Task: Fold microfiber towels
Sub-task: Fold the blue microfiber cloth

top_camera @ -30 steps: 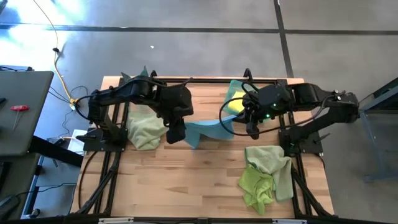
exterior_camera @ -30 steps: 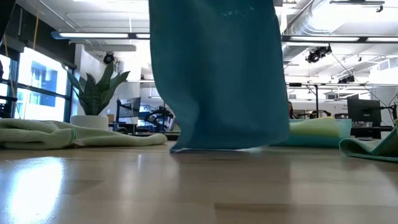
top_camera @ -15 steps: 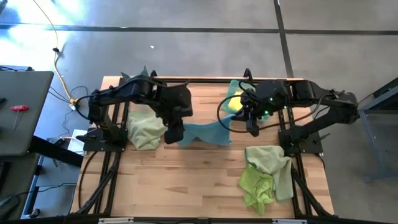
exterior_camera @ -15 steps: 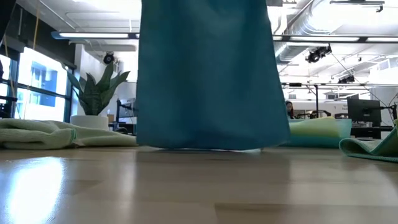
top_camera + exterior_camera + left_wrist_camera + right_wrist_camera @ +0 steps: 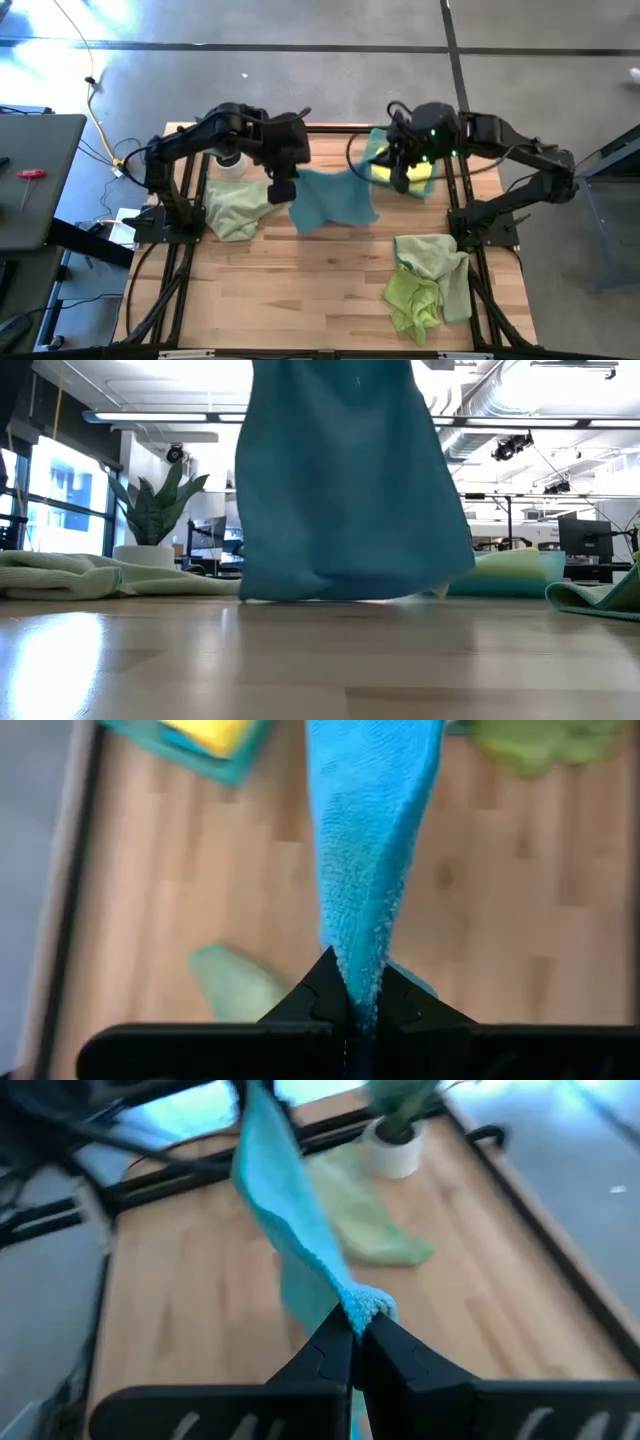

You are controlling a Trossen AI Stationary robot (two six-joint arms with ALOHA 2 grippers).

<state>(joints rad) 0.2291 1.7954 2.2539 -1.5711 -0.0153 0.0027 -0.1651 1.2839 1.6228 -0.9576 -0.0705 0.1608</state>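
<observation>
A blue microfiber towel [image 5: 335,200] [image 5: 345,480] hangs between my two grippers over the middle of the table. Its lower edge [image 5: 340,596] reaches down to the tabletop. My left gripper [image 5: 282,190] [image 5: 352,992] is shut on the towel's left upper end. My right gripper [image 5: 398,180] [image 5: 356,1330] is shut on its right upper end. A pale green towel [image 5: 235,207] lies crumpled on the left. A yellow towel lies folded on a teal one [image 5: 400,168] at the far right. Lime and sage green towels [image 5: 430,280] lie heaped at the near right. My left gripper pinches the towel's upper left corner [image 5: 358,975] between its two fingers, from above, slanting down. The cloth runs away from the fingers as a narrow gathered fold; how many layers I cannot tell. My right gripper pinches the upper right corner [image 5: 362,1306], bunched at the fingertips, slanting down. The towel sags between the two holds.
A spiky green plant in a white pot [image 5: 228,160] [image 5: 150,510] stands at the far left corner. The black frame [image 5: 300,130] runs along the table's far edge and sides. Bare wood [image 5: 300,290] lies at the near middle.
Both grippers have gone toward the table's far edge, still shut on the blue towel, and both have turned a little. The towel has gone with them and swung, its lower edge trailing along the tabletop, and it now hangs spread wider between them.
</observation>
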